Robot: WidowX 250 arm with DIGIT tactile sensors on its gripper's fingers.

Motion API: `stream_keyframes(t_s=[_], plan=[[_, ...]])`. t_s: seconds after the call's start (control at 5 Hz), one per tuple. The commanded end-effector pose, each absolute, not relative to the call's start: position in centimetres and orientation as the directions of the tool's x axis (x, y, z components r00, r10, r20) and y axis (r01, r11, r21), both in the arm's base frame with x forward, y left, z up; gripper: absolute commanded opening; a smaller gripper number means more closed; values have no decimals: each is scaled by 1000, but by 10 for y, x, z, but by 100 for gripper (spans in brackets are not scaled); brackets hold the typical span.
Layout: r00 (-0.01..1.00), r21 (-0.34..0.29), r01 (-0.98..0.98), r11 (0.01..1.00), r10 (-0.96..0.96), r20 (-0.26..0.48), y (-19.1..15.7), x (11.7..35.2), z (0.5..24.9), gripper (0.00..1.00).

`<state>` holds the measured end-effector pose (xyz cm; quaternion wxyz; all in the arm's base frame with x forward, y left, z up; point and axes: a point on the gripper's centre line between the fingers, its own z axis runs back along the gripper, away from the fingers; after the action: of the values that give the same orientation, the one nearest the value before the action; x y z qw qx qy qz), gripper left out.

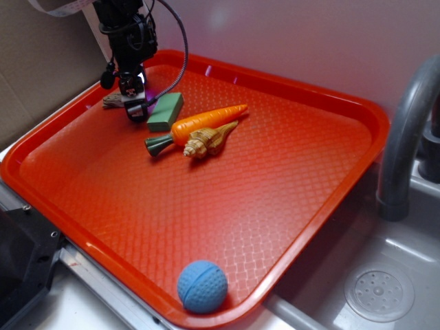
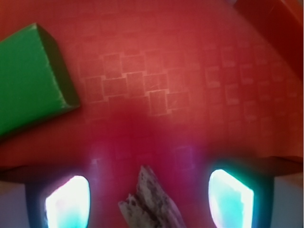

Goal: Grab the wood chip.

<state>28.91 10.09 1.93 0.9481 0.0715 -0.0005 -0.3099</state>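
One red tray [image 1: 309, 151] holds the wood chip [image 2: 149, 202] beside a sink [image 1: 385, 289].

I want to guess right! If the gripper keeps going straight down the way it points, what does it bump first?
Most likely the wood chip: the wrist view shows it lying between the open gripper fingers. Under it is only the red tray. Depth is hard to judge.

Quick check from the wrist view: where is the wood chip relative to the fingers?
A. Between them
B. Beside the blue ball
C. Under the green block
A: the wood chip lies between the two spread fingers, with the green block off to one side.
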Motion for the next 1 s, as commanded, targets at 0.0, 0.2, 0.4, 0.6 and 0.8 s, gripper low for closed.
stream_keyframes(t_s=[0.0,0.2,0.4,0.6,0.8], plan=[[848,231,529,816,-518,-112,115,282,-3,100],[857,228,515,826,-503,-112,120,261,2,100],[856,226,517,826,-504,-115,122,249,4,100],[857,178,514,839,-505,-97,124,238,9,100],[859,183,510,840,-490,-145,125,235,0,100]])
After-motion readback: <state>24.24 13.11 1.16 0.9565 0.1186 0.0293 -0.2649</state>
